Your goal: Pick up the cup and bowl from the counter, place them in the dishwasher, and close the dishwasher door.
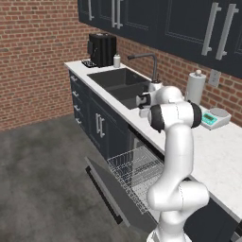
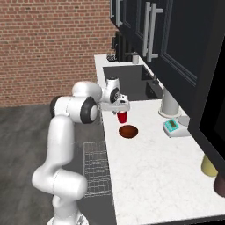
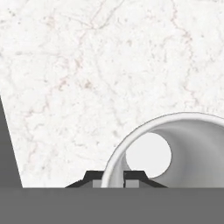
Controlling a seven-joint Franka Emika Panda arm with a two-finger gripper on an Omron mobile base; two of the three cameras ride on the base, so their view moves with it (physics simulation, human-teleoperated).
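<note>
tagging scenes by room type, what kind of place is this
A rendered home kitchen: a marble-look counter with a sink, dark cabinets on a brick wall, and an open dishwasher with its wire rack pulled out.

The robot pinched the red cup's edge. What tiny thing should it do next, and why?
Probably lift the cup straight up a little. The gripper is shut on its rim, the cup seems to sit on the counter, and the bowl is close beside.
</note>
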